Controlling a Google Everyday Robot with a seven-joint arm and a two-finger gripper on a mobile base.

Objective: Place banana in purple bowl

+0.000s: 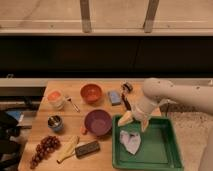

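Note:
The banana [68, 148] lies pale yellow and slightly curved near the table's front left, between the dark red grape bunch [44, 149] and the black block [87, 148]. The purple bowl [98, 122] stands upright mid-table, up and to the right of the banana, and looks empty. My gripper [135, 122] hangs from the white arm that reaches in from the right. It sits just right of the purple bowl, over the back left corner of the green tray [160, 155]. Its pale fingers are spread and hold nothing.
An orange-red bowl [91, 93] stands behind the purple one. A white cup [55, 99], a spoon [73, 104] and a blue can [55, 122] are at left. A blue block [114, 97] and a small dark object [127, 87] are at the back. Crumpled white material [130, 141] lies in the tray.

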